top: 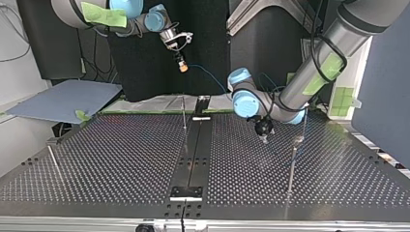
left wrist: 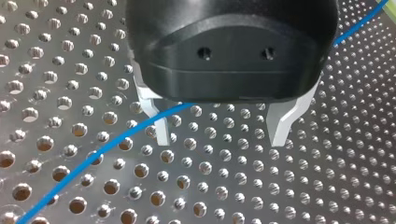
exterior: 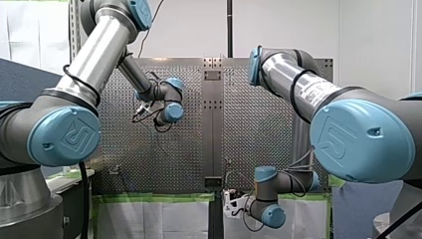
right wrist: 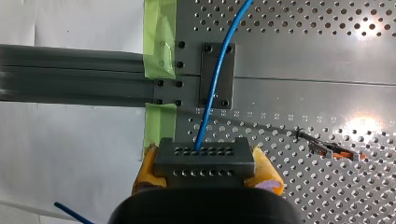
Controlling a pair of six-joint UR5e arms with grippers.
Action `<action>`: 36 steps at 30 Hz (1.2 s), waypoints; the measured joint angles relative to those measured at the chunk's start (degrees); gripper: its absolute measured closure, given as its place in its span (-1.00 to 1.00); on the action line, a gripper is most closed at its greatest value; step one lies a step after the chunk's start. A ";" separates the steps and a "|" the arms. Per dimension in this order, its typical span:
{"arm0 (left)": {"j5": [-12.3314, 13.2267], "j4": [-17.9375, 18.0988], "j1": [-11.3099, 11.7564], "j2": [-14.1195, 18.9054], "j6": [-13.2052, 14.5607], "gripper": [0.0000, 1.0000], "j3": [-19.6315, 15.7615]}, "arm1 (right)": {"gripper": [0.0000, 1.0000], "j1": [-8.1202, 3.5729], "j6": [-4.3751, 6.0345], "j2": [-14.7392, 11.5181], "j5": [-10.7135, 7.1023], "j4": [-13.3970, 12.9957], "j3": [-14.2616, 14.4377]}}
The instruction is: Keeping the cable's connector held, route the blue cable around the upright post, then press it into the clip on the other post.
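My right claw (right wrist: 205,172) clamps the connector (right wrist: 205,156), blue cable (right wrist: 212,84) running ahead. My left claw (left wrist: 223,127) gapes over the cable

The perforated metal table (left wrist: 327,186) gleams; the blue cable (right wrist: 211,93) looks smooth, the grey connector (right wrist: 204,163) matt.

Thin blue cable (right wrist: 212,88) straight out of grey, many-holed connector (right wrist: 204,161).
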 joint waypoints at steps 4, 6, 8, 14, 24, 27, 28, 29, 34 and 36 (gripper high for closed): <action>-0.86 -0.50 -0.23 -0.03 0.00 -0.98 0.01 | 1.00 -0.01 0.01 0.02 0.04 0.00 0.00; -0.99 -0.86 -0.37 -0.34 0.07 -0.98 0.01 | 1.00 0.00 0.00 0.02 0.08 0.00 0.00; -1.07 -1.35 -0.54 -1.03 0.22 -0.98 -0.01 | 1.00 -0.01 0.01 0.03 0.11 0.04 0.01; -1.47 -2.22 -1.55 -3.32 0.57 -0.98 0.00 | 1.00 -0.02 0.00 0.07 0.52 0.09 0.01; -2.15 -2.39 -2.13 -3.79 0.99 -0.98 -0.01 | 1.00 -0.20 0.00 0.10 0.97 0.17 0.01; -1.83 -2.51 -2.40 -4.46 0.92 -0.98 -0.01 | 1.00 -0.18 0.01 0.10 0.95 0.18 0.01; -1.75 -2.67 -2.48 -4.98 0.91 -0.98 -0.01 | 1.00 -0.18 0.02 0.10 0.95 0.18 0.01; -1.76 -2.84 -2.57 -5.38 0.90 -0.98 -0.01 | 1.00 -0.18 0.02 0.10 0.94 0.18 0.01; -3.00 -3.37 -3.04 -7.91 0.51 -0.98 0.00 | 1.00 -0.17 -0.01 0.11 0.84 0.18 0.01; -3.36 -3.51 -3.09 -8.38 0.41 -0.98 0.00 | 1.00 -0.16 -0.01 0.11 0.79 0.18 0.01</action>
